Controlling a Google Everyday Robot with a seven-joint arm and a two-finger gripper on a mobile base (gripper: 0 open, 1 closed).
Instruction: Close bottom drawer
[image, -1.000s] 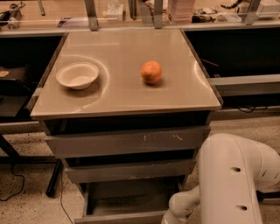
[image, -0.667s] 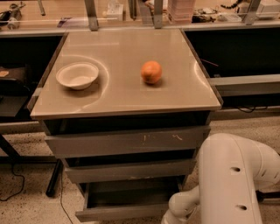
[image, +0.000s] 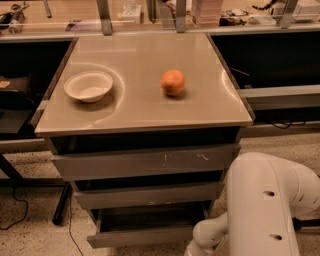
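The bottom drawer (image: 142, 236) is the lowest of three grey drawers under the cabinet top. It stands pulled out a little, its plain front forward of the middle drawer (image: 147, 196). The top drawer (image: 145, 162) has pale scratch marks. My white arm (image: 260, 205) fills the lower right, reaching down beside the drawer's right end. The gripper is below the frame edge and out of view.
On the cabinet top (image: 140, 107) sit a white bowl (image: 88, 86) at the left and an orange (image: 173, 82) near the middle. Dark shelving flanks the cabinet. A black leg and cable (image: 60, 215) stand on the speckled floor at left.
The bottom drawer has slid inward; less of its open tray shows than before. The arm has stayed in about the same place.
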